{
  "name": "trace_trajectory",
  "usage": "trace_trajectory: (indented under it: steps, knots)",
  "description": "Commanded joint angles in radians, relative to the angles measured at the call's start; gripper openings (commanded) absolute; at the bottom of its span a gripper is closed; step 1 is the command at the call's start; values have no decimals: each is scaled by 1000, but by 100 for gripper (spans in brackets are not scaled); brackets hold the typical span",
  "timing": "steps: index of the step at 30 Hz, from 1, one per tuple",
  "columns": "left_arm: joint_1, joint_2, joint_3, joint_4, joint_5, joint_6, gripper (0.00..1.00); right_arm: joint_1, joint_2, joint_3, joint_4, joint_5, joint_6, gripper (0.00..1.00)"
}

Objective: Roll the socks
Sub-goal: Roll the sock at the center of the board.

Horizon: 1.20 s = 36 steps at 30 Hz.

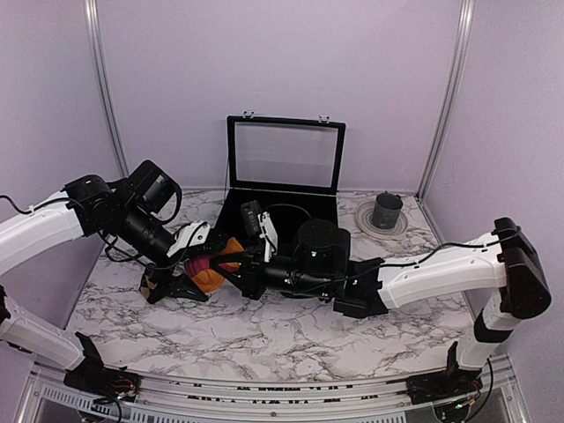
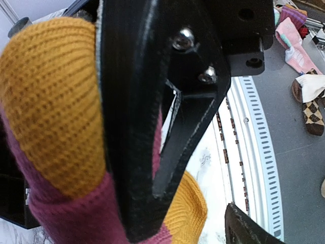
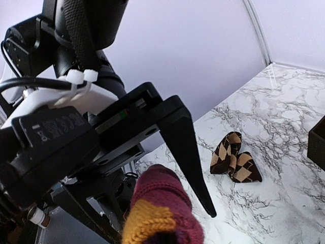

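The red sock [image 1: 220, 256] is soft, light and stretchy; pinch its bunched folds. The left gripper [image 1: 196, 263], at its 9 o'clock, stands apart. I cannot tell for the right gripper [image 1: 240, 269].

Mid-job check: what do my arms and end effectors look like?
Left arm and right arm: white shells, bulky black joints, thin black cables alongside. Left end effector and right end effector are black; the left's fingers are long flat tapering blades, with white zip ties bundling cable above.
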Motion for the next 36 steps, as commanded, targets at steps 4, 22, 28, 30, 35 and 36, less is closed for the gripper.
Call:
trace_trajectory:
  steps: [4,22,28,30,35,36]
  knots:
    - [-13,-115,-39,138,-172,-26,71,-4,11,-21,133,64,191,0]
    - [-79,-133,-181,351,-561,70,56,22,132,87,141,155,535,0]
    - [-99,-118,-229,456,-695,130,44,22,173,107,157,141,597,0]
    - [-107,-114,-251,499,-742,155,29,22,183,120,144,132,613,0]
    - [-114,-111,-296,554,-809,200,8,15,178,116,84,143,627,17]
    - [-113,-113,-290,535,-791,183,0,12,169,108,79,150,620,24]
